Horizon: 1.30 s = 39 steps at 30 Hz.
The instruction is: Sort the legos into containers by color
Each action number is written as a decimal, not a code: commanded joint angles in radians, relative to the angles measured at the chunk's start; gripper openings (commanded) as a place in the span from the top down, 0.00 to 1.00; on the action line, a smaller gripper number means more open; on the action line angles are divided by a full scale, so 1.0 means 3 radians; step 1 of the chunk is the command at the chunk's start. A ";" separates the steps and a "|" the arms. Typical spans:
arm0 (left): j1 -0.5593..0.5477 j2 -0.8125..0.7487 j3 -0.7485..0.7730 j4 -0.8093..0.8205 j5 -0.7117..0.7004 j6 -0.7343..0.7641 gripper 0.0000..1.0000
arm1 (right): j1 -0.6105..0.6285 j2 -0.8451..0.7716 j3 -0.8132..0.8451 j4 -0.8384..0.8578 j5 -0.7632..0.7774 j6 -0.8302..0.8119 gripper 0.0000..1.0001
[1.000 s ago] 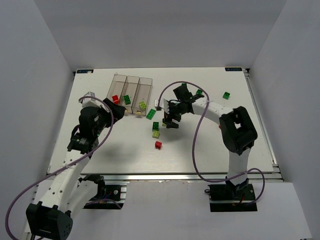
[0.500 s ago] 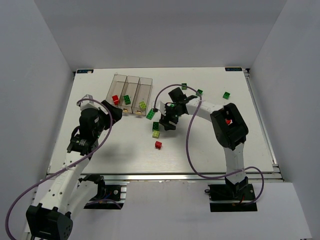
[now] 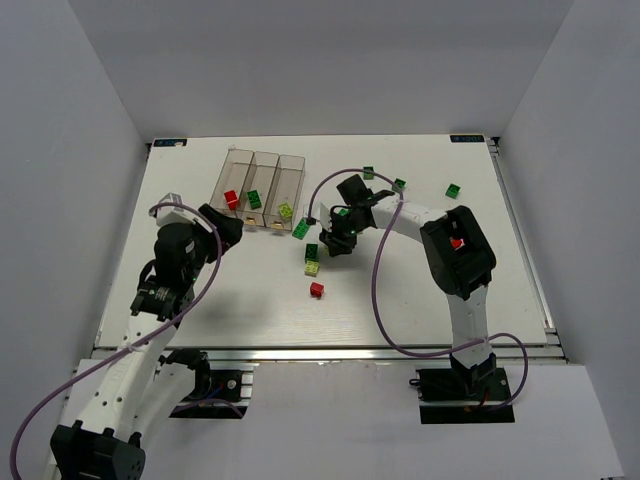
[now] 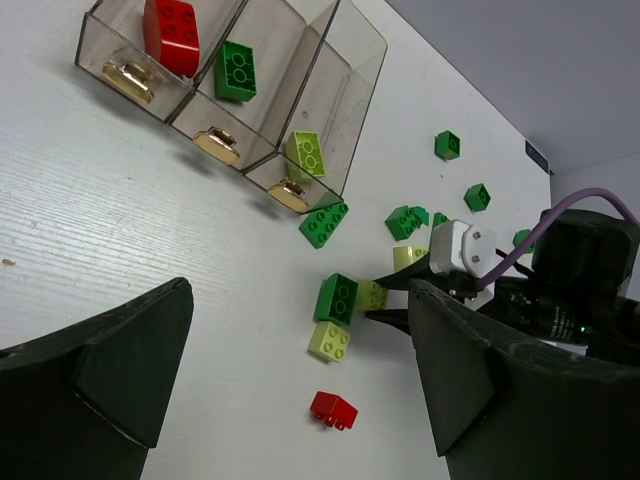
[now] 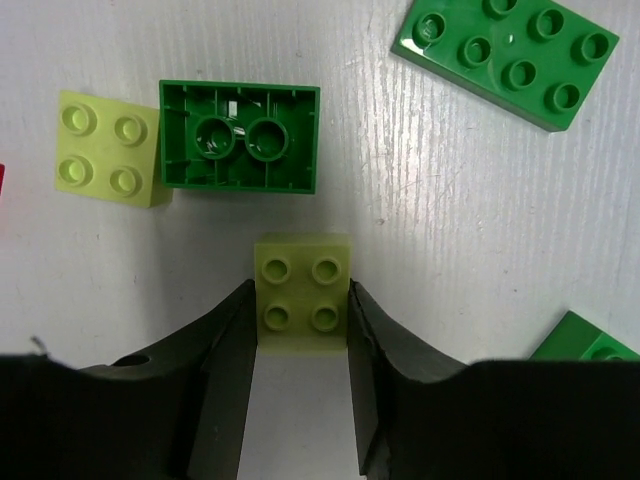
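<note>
Pale brick (image 5: 302,282): it lies near the middle of the tabletop (image 3: 420,290), pinched on two sides by the right gripper (image 3: 336,243). No lift is seen yet.

Bins (image 3: 265,170), toward the far-left corner: one red brick (image 4: 171,35), one green brick (image 4: 237,71) and one yellow-green brick (image 4: 305,153) are held, each in its own bin.

About ten loose bricks (image 3: 312,252) are counted outside: a cluster mid-tabletop, one just beside the bin ends, three near the far edge. Sorting is judged roughly a quarter done.

The left gripper (image 3: 228,226) is held wide apart and empty, near the bins.
</note>
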<state>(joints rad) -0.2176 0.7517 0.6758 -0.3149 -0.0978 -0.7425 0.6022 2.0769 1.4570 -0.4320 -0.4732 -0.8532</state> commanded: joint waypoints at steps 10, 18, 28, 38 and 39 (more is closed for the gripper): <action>0.0020 -0.0133 -0.0131 0.0012 0.0004 -0.0020 0.03 | -0.0028 -0.0307 0.0649 0.0167 -0.0411 0.0812 1.00; 0.0015 -0.0271 -0.0248 -0.0050 0.0035 -0.0076 0.02 | 0.0038 -0.0256 0.0901 0.0922 -0.0310 0.1917 1.00; 0.0015 -0.0409 -0.0427 -0.0019 0.0070 -0.0225 0.02 | 0.0074 0.0230 0.1238 0.1593 -0.0028 0.2649 1.00; 0.0015 -0.0409 -0.0437 -0.0060 0.0086 -0.0245 0.02 | 0.0120 0.0639 0.1499 0.1972 -0.0008 0.2926 0.90; 0.0020 -0.0404 -0.0442 -0.0065 0.0091 -0.0245 0.02 | 0.0125 0.0690 0.1550 0.1997 0.0013 0.2921 0.88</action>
<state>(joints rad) -0.2176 0.6395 0.5484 -0.3302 -0.0860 -0.8127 0.6262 2.2688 1.8500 0.0753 -0.4793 -0.0071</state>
